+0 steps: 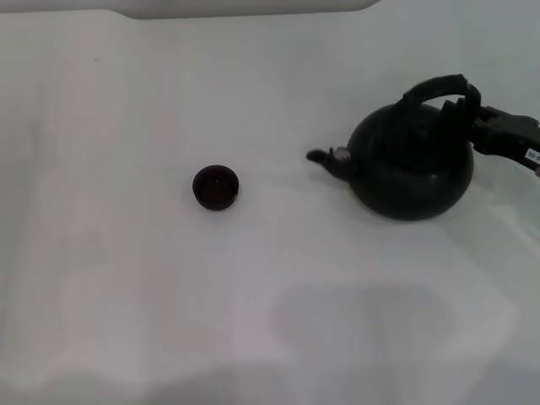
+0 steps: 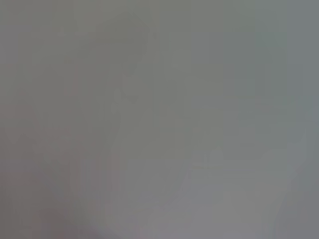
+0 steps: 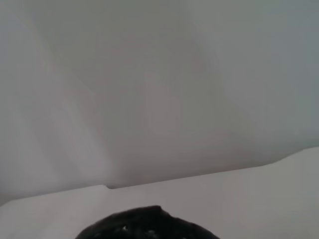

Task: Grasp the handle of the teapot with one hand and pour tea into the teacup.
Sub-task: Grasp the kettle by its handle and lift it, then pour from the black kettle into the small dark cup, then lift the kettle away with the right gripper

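We see the right gripper (image 1: 469, 108) at the teapot (image 1: 413, 160) handle (image 1: 434, 89); grip unclear. Teacup (image 1: 216, 186) well apart.

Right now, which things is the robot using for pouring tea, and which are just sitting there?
For the job:
- teapot
- its handle
- teacup
- right hand, at the handle's right end

Just there:
- white table; nothing else lies about. The left hand isn't visible.
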Controlling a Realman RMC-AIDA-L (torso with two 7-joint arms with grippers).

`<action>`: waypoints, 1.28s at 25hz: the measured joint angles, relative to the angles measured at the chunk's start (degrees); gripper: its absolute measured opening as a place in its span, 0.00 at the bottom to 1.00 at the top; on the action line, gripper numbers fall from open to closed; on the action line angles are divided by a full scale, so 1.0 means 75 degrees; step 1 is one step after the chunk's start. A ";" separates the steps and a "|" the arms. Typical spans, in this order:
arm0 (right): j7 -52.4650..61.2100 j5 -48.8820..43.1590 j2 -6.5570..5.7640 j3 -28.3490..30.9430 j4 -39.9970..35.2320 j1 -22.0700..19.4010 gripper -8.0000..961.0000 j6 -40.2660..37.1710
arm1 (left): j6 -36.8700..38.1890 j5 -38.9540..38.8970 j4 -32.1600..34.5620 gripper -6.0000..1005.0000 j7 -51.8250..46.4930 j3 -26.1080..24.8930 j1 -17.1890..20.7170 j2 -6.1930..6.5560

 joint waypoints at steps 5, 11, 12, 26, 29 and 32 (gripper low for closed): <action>0.0059 0.0054 0.0002 -0.0012 -0.0001 0.0102 0.33 0.0002 | -0.0012 0.0000 0.0000 0.87 -0.0002 0.0004 0.0007 -0.0005; 0.0189 0.0095 -0.0019 -0.0012 0.0005 0.0165 0.25 0.0036 | -0.0017 0.0000 -0.0005 0.87 -0.0005 0.0013 0.0019 -0.0015; 0.0206 0.0095 -0.0020 -0.0011 0.0002 0.0172 0.24 0.0037 | -0.0017 0.0000 -0.0008 0.87 -0.0006 0.0013 0.0021 -0.0015; 0.0709 0.0347 0.0022 -0.0789 -0.0962 0.0475 0.23 0.0675 | -0.0033 0.0001 -0.0116 0.87 -0.0012 0.0026 0.0087 -0.0017; 0.0710 0.0455 0.0021 -0.1074 -0.1037 0.0656 0.23 0.0946 | -0.0033 0.0009 -0.0151 0.87 -0.0012 0.0125 0.0089 -0.0019; 0.0716 0.0509 0.0018 -0.1324 -0.1080 0.0931 0.24 0.1217 | -0.0033 0.0013 -0.0192 0.87 -0.0012 0.0209 0.0090 -0.0012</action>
